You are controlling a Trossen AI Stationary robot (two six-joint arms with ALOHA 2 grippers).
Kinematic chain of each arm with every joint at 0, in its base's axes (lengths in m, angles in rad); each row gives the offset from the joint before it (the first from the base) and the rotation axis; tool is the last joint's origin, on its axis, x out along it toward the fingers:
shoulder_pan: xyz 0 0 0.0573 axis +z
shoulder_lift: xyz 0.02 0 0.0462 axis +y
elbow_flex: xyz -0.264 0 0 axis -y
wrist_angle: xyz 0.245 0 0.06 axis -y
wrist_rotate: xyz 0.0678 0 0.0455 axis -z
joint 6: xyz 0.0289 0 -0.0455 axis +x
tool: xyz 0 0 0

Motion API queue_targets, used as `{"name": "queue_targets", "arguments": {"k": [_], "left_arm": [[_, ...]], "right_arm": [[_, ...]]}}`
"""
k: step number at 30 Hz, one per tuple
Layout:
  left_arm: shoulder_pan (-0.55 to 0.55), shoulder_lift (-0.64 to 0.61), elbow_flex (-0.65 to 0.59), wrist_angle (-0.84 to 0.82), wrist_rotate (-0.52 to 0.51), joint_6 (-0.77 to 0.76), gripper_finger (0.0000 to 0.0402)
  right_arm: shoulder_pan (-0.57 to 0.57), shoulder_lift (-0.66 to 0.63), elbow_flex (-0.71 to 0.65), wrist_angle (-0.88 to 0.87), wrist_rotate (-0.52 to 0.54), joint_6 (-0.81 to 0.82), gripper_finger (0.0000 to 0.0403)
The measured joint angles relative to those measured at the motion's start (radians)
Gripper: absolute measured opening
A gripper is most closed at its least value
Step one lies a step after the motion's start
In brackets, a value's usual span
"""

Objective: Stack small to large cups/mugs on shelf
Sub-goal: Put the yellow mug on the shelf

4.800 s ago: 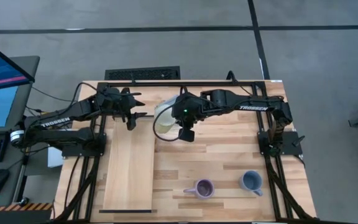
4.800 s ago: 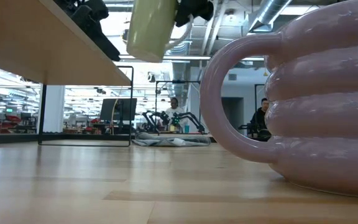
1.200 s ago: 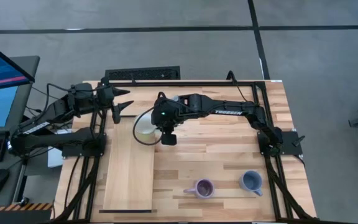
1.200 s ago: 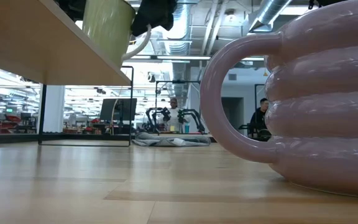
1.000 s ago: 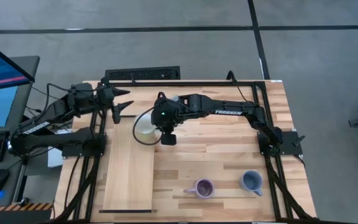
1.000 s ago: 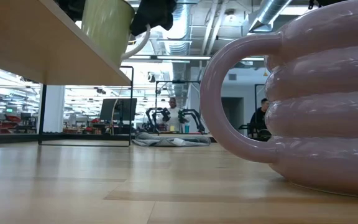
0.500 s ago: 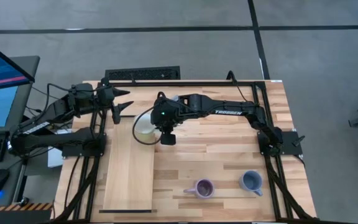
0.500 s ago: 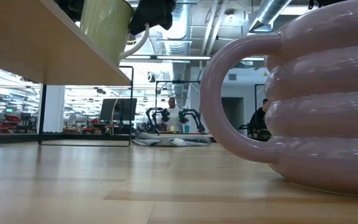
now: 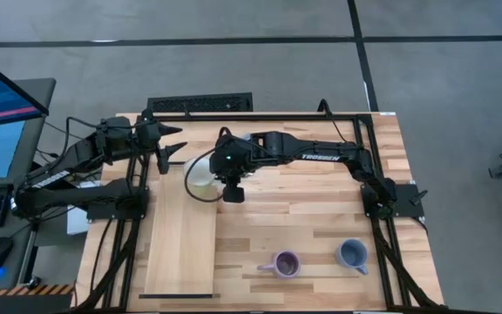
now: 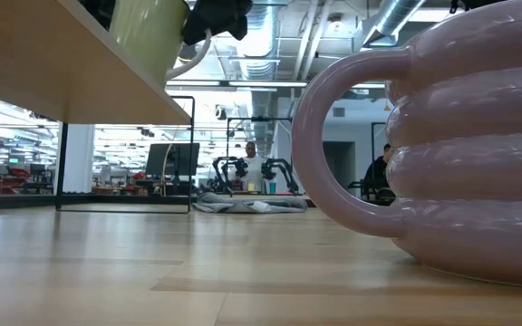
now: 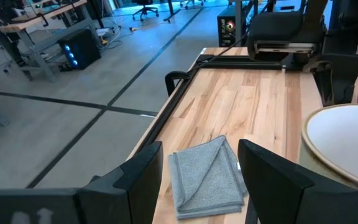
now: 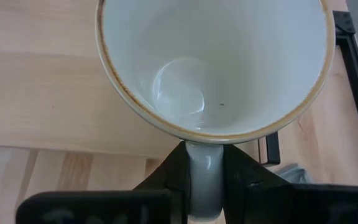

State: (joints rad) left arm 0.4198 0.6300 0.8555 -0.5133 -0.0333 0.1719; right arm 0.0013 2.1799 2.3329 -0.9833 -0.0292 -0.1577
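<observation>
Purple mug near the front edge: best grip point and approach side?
Probably the handle. The purple mug stands upright, mouth up, with its loop handle sticking out toward the shelf. The low view shows the handle as a wide open loop, while the body is bulging and ribbed. Come from above on the shelf-facing side and close across the handle, as the right gripper holds the cream mug.

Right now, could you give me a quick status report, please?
Right gripper shut on cream mug handle, over shelf far end. Left gripper open, idle at back-left. Purple mug, grey-blue mug waiting.
</observation>
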Motion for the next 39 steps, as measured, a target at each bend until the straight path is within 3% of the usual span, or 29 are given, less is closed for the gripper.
{"name": "queue_targets", "arguments": {"k": [39], "left_arm": [[-0.001,0.0,0.0,-0.019,0.0,0.0,0.0203]], "right_arm": [[-0.01,0.053,0.018,0.026,-0.001,-0.026,0.0078]]}}
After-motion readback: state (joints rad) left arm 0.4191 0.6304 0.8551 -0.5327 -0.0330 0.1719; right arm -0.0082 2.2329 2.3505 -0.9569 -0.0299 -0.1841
